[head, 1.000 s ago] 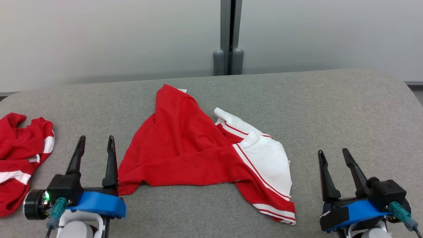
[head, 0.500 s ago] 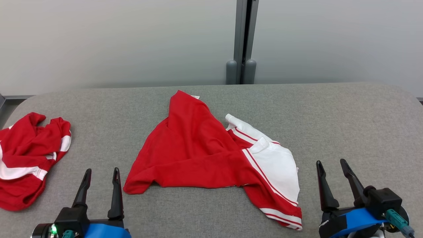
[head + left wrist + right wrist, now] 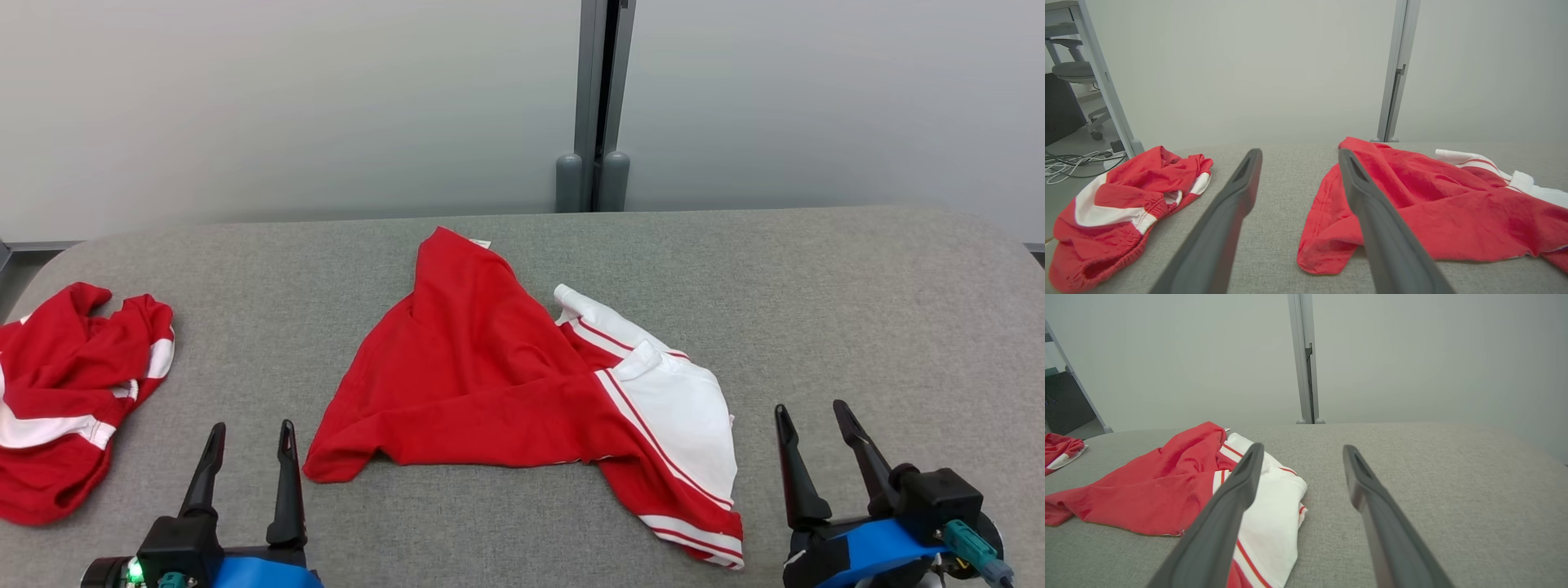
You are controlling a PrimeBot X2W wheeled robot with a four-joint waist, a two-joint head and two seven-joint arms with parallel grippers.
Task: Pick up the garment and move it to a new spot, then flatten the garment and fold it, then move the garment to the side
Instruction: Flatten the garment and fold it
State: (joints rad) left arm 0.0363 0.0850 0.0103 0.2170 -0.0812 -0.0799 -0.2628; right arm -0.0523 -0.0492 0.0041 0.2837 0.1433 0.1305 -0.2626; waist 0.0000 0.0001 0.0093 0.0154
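I see the garment (image 3: 490,384) rumpled mid-bench (image 3: 857,310); left gripper (image 3: 252,425) and right gripper (image 3: 810,407) fingers (image 3: 284,490) spread wide, holding nothing.

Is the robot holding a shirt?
No, the garment lies on the table, and the left end effector and right end effector stand open.

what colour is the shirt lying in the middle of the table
Red, with a white panel and red-and-white stripes on the shirt; clearest in the head view.
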